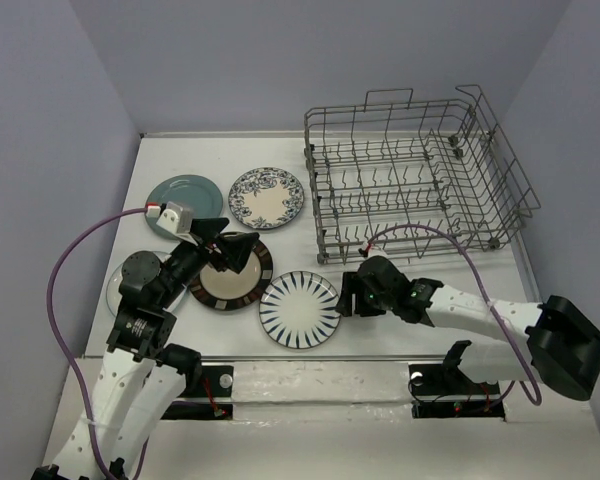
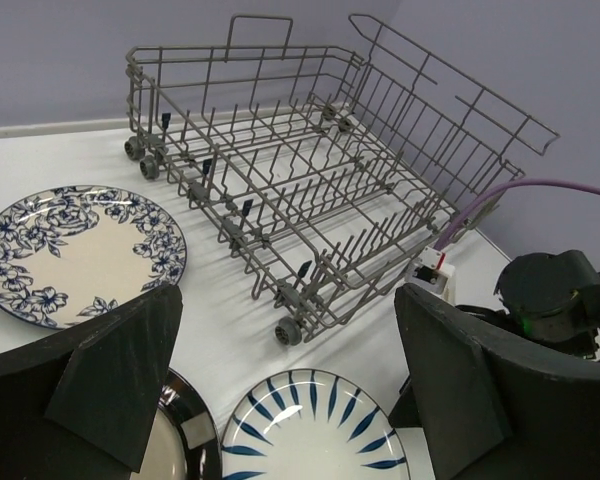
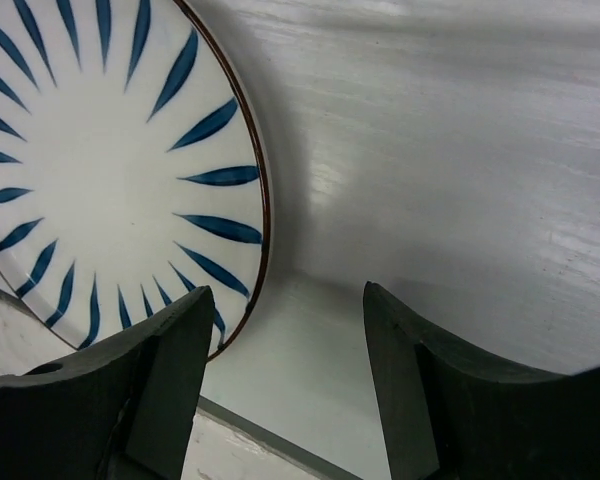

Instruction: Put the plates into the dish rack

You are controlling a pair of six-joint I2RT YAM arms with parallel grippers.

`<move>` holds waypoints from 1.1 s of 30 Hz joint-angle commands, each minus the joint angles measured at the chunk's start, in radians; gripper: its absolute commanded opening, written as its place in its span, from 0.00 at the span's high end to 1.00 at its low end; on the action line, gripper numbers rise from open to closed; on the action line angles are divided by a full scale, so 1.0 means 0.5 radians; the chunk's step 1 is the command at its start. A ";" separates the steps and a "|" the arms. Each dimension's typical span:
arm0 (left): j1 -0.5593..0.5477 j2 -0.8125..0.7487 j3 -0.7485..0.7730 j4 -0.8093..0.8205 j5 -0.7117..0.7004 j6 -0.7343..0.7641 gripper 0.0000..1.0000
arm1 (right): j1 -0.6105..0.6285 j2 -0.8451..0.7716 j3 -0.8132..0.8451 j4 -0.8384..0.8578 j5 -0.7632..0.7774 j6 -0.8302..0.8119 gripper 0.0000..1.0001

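The grey wire dish rack point(image 1: 415, 175) stands empty at the back right. Five plates lie flat on the table: teal point(image 1: 183, 198), blue-floral point(image 1: 267, 197), brown-rimmed cream point(image 1: 242, 283), dark-striped white point(image 1: 299, 308), and a white one point(image 1: 118, 288) mostly hidden under my left arm. My left gripper point(image 1: 230, 248) is open and empty above the brown-rimmed plate. Its wrist view shows the rack point(image 2: 320, 170), the floral plate point(image 2: 75, 250) and the striped plate point(image 2: 315, 430). My right gripper point(image 1: 348, 292) is open and empty, low at the striped plate's right rim point(image 3: 100, 170).
The right arm's wrist and purple cable point(image 2: 550, 300) show at the right of the left wrist view. The table's near edge point(image 3: 280, 440) lies a short way from my right gripper's fingers point(image 3: 170, 370). Grey walls enclose the table on three sides.
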 commanded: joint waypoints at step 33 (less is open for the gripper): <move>0.002 0.368 -0.017 -0.109 0.345 -0.159 0.10 | 0.234 0.134 0.017 -0.250 0.398 0.231 0.93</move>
